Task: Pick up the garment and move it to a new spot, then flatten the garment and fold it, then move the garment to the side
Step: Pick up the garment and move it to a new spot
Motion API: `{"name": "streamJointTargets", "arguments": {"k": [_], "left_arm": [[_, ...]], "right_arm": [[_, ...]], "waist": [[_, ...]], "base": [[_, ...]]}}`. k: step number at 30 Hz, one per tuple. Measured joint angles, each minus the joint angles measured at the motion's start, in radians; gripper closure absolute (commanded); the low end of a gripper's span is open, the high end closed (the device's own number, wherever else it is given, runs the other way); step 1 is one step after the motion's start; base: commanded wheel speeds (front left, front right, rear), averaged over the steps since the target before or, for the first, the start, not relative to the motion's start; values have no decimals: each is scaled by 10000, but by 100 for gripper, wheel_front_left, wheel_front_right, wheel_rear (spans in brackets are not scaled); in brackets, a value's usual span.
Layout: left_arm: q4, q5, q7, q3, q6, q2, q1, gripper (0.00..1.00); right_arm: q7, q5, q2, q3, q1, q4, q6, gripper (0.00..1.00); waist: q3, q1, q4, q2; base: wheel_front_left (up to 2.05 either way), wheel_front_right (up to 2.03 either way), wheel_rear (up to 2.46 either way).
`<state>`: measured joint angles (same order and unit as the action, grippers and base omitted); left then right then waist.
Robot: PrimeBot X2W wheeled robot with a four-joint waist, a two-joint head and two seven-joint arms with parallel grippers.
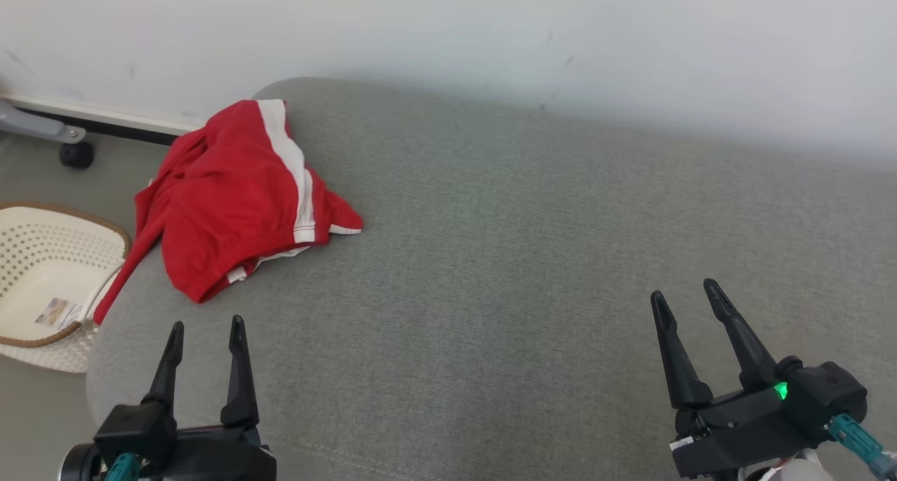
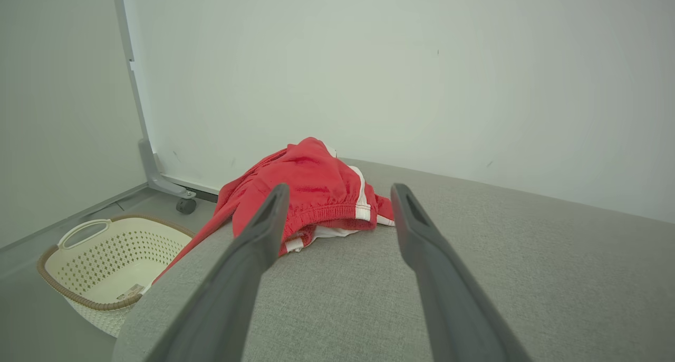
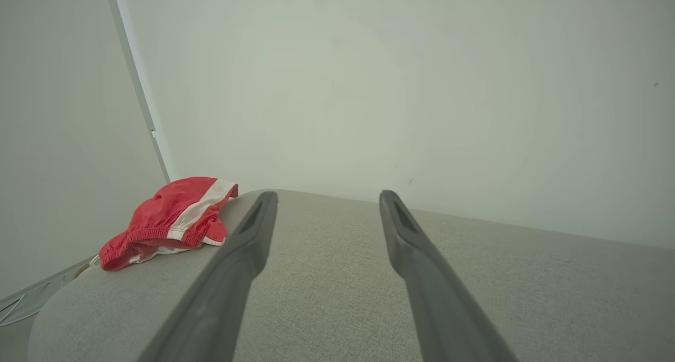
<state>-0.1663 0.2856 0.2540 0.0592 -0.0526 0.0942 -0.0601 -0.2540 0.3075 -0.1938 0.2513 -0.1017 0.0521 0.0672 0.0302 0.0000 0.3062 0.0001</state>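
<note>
The garment (image 1: pixel 228 197) is red with white stripes. It lies crumpled at the far left corner of the grey cushioned surface (image 1: pixel 525 256), one part hanging over the left edge. In the left wrist view the garment (image 2: pixel 311 188) sits just beyond my left gripper (image 2: pixel 337 193). My left gripper (image 1: pixel 207 330) stands open at the lower left, a little short of the cloth and holding nothing. My right gripper (image 1: pixel 687 292) is open at the lower right, far from it. The right wrist view shows the garment (image 3: pixel 169 219) off to the left of my right gripper (image 3: pixel 327 196).
A cream perforated laundry basket (image 1: pixel 49 285) with a brown rim stands on the floor left of the surface. A white wall (image 1: pixel 490 32) runs behind. A grey wheeled stand foot (image 1: pixel 49 134) sits at the far left by the wall.
</note>
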Motion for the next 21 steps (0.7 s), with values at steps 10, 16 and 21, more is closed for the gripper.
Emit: {"name": "streamJointTargets", "arguments": {"k": [10, 16, 21], "left_arm": [[-12, -2, 0, -268, 0, 0, 17, 0], [4, -25, 0, -418, 44, 21, 9, 0], [-15, 65, 0, -516, 360, 284, -427, 0]], "right_arm": [[-25, -17, 138, 196, -147, 228, 125, 0], [-27, -96, 171, 320, -153, 249, 211, 0], [-25, -109, 180, 384, -199, 184, 224, 0]], "waist": [[-15, 0, 443, -1], [41, 0, 431, 0], [235, 0, 345, 0]], "base": [[0, 0, 0], [0, 0, 0], [0, 0, 0]]}}
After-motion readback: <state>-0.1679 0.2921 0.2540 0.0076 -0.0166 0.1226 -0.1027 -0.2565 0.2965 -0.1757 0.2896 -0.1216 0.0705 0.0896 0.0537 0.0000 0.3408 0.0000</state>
